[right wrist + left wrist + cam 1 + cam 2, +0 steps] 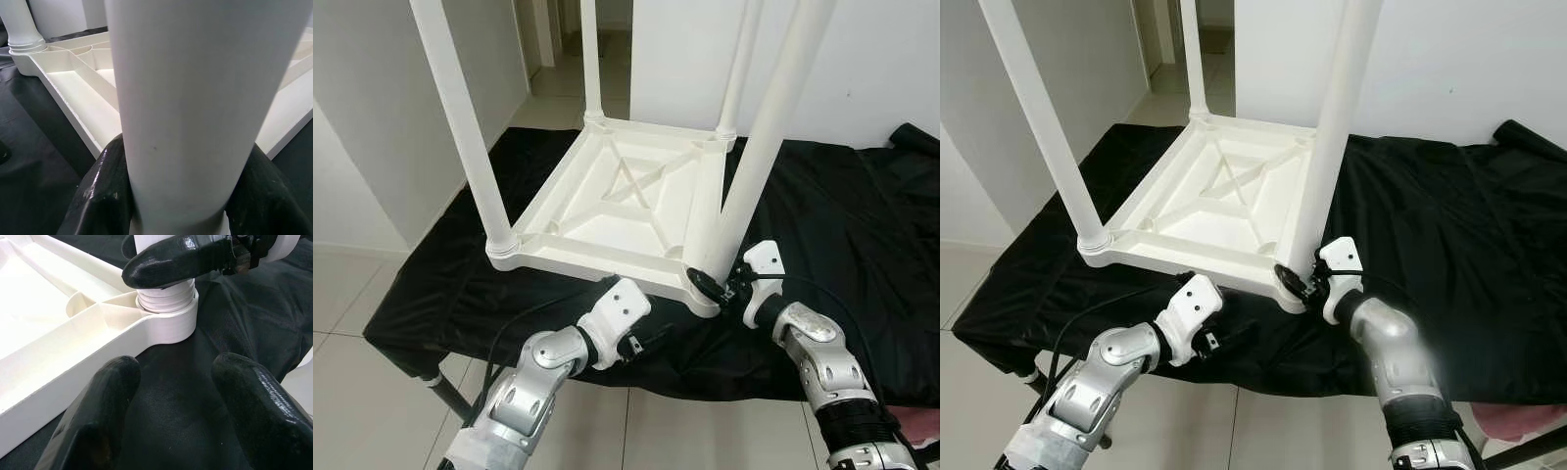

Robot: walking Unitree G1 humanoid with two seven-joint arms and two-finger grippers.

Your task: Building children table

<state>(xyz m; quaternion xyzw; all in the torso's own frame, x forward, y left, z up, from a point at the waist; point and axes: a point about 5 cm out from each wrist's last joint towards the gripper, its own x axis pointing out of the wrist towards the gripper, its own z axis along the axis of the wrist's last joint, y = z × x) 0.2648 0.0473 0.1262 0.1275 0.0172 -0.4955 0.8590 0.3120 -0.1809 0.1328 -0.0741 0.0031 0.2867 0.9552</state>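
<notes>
From the left eye view, the white plastic table (617, 201) lies upside down on a black cloth (842, 225) spread over a low surface, its ribbed underside facing up. Three legs stand in their corner sockets. The fourth leg (769, 137), at the near right corner, leans slightly and is gripped near its base by the right end effector (713, 284). The left end effector (641, 340) hovers low over the cloth just beside the table's near edge, holding nothing.

From the right eye view the same layout shows: the right end effector (1295, 279) is closed around the foot of the leg (1337, 117) where it meets the corner socket, and the near left leg (1043, 127) stands upright.

In the left wrist view, the left end effector's two fingers (102, 416) are spread wide over the cloth with nothing between them. Ahead, the threaded end (164, 296) of the leg sits in the corner socket (168, 323), some thread exposed, so it seems not fully screwed in.

In the right wrist view, the leg (195, 98) is clamped between both fingers (105, 191).

The table looks light, stiff and smooth, so it will probably slide on the cloth when the leg is twisted. The leg is best held low, near the threads; the rim beside the socket is a good place to steady it.
</notes>
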